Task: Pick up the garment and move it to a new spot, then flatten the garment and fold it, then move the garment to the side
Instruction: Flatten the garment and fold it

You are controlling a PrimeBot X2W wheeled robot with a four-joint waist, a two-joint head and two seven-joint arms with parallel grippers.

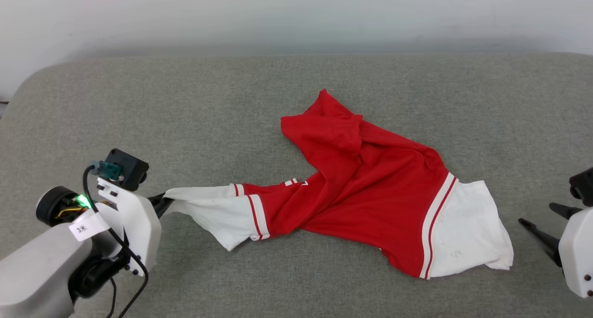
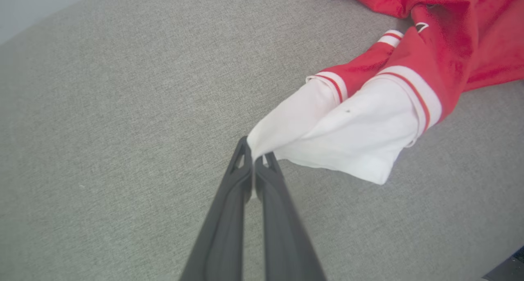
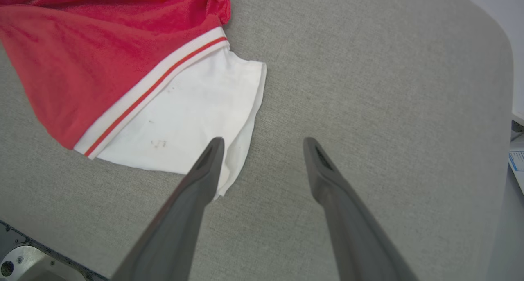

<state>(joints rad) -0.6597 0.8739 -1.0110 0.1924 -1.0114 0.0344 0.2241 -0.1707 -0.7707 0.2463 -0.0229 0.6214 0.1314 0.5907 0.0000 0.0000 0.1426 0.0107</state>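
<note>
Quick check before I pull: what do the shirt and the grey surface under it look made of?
The shirt looks like a thin, soft knit, probably synthetic jersey: it drapes in loose folds and the red has a faint sheen. The grey surface looks like matte woven upholstery fabric: a fine weave shows up close, and its rounded corners suggest padding underneath, though that is a guess.
</note>
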